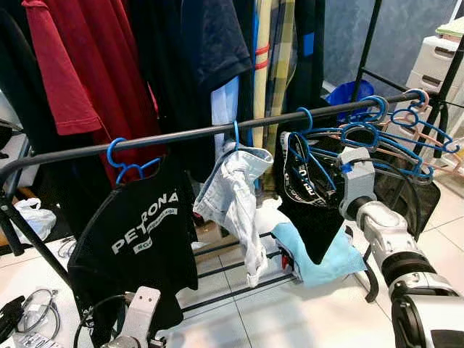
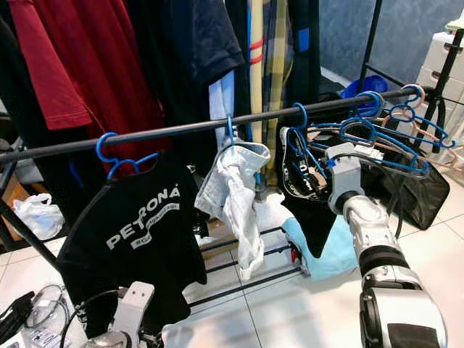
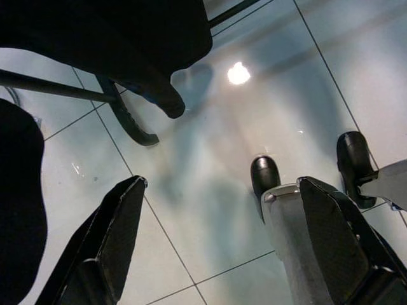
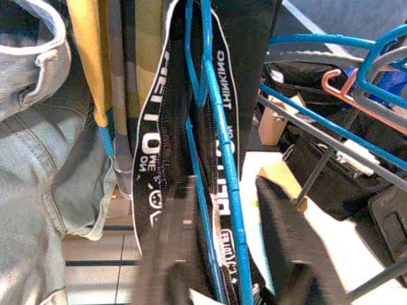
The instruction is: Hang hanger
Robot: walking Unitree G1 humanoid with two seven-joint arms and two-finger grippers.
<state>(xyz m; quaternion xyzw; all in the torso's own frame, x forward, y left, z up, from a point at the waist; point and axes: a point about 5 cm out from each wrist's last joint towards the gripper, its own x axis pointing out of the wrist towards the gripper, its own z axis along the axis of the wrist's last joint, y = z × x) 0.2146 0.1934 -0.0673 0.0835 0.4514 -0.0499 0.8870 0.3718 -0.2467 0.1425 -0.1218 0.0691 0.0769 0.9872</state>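
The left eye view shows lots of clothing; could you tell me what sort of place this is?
Probably a laundry or clothes-storage corner of a home: garments hang from a black clothes rail, spare blue hangers cluster at its end, and the floor is white tile.

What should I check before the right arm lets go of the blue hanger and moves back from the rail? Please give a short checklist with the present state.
1. Hook of the blue hanger over the rail: ok, it curls over the bar.
2. Black garment hanging free on this hanger: ok.
3. Right pincer open around the hanger wire: ok, the wire runs between its fingers, with a gap each side.
4. Space beside the empty blue hangers: cannot tell; they crowd close on the robot's right.
5. Left pincer out of the way: ok, low over the floor tiles, open.
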